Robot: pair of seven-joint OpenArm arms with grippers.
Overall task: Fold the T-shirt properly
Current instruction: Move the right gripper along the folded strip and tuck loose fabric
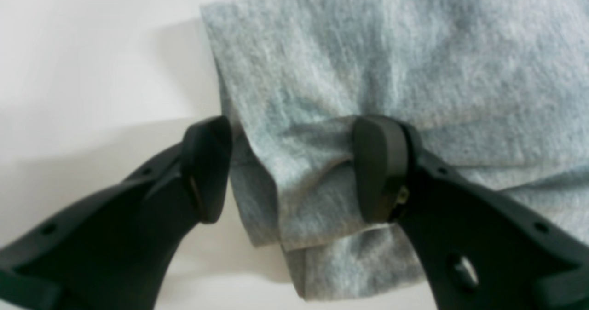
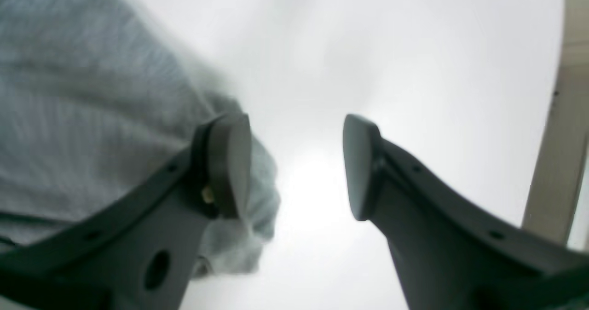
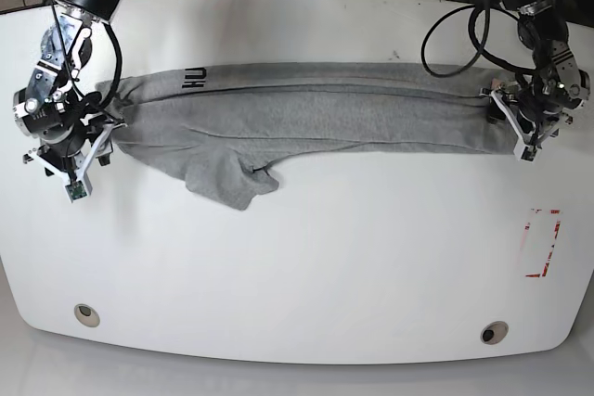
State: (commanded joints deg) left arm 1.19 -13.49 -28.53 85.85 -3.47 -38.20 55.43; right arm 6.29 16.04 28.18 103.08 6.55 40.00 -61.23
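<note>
Mostly sharp; T-shirt [image 3: 316,108] lettering cut off; both claws, left [image 1: 294,172] & right [image 2: 297,163], agape.

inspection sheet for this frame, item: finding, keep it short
Surface: white table, red marking near one edge, two round holes along the front.
Job's things: T-shirt folded into a long band, one sleeve spilling forward, lettering partly showing.
Clutter: nothing seen.
Grippers: left gripper open, astride the shirt's end; right gripper open, one finger against the cloth.
Cables: black cables loop over the table's far edge.
Surroundings: more wiring behind the table.
</note>
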